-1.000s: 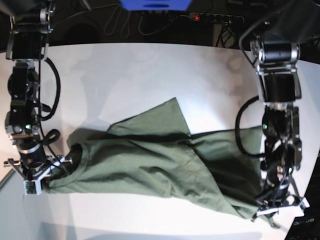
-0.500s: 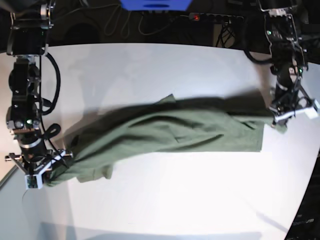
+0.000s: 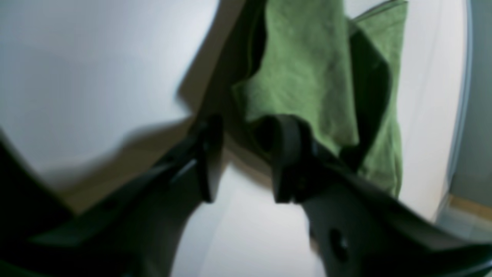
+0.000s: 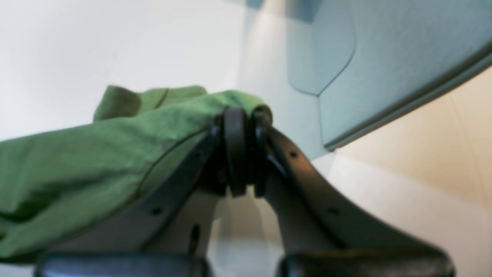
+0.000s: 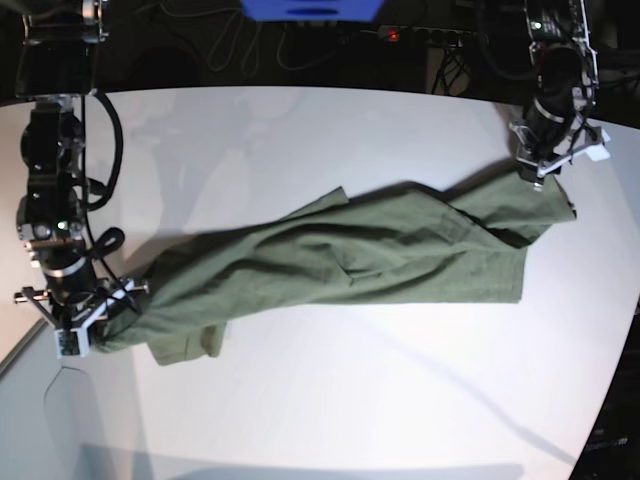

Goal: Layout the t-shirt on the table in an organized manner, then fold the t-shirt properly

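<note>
White tabletop fills the base view; the table [image 5: 330,400] has a curved far edge, with dark cables and a power strip [image 5: 432,36] behind it. The t-shirt [image 5: 340,260] lies stretched in a long wrinkled band across the middle of the table. The right gripper [image 5: 85,335], at this view's left, is clamped on the shirt's end there. The left gripper [image 5: 545,170], at this view's upper right, sits at the shirt's opposite corner; contact cannot be judged here.

Left wrist view: the left gripper [image 3: 246,157] has its fingers [image 3: 286,154] parted, with a clear gap and nothing between them. The t-shirt [image 3: 307,77] lies just beyond the fingertips, folded over itself on the table [image 3: 96,69]. This view is blurred.

Right wrist view: the right gripper [image 4: 246,150] has its fingers [image 4: 234,146] pressed together, pinching a bunched edge of the t-shirt [image 4: 84,154]. The fabric trails away to the left above the table [image 4: 115,46].
</note>
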Controlling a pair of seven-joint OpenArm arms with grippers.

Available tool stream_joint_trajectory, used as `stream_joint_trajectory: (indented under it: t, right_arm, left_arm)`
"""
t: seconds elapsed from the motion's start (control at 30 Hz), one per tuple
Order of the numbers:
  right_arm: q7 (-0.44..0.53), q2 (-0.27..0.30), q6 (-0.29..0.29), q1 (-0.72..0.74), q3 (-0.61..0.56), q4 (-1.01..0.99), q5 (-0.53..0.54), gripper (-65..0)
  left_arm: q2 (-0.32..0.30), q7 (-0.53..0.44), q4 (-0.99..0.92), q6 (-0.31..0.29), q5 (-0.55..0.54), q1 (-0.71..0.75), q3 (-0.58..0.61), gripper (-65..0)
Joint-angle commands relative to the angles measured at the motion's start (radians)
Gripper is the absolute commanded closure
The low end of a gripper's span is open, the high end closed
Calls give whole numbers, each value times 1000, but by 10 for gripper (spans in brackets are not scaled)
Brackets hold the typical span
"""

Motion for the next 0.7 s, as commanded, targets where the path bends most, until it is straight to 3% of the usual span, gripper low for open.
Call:
stream_joint_trajectory:
  t: [0.0, 0.17, 0.37, 0.5, 0.67]
  right_arm:
    - [28, 15, -5, 5, 6, 28, 0, 0]
    - [28, 10, -5, -87, 61, 90, 0, 0]
    - [28, 18, -4, -190, 76, 111, 0, 0]
    - [28, 29, -4, -227, 76, 108, 0, -121]
    - [28, 38, -4, -239, 78, 114, 0, -256]
  left_arm:
    - [-31, 15, 43, 10, -65, -4, -6, -242]
    - [-79, 127, 101, 7, -67, -2, -10, -256]
    - [-85, 142, 186, 7, -69, -4, -73, -257]
    - [-89, 144, 261, 7, -69, -36, -95, -270]
    - [-88, 141, 210, 9, -56, -137, -105, -406]
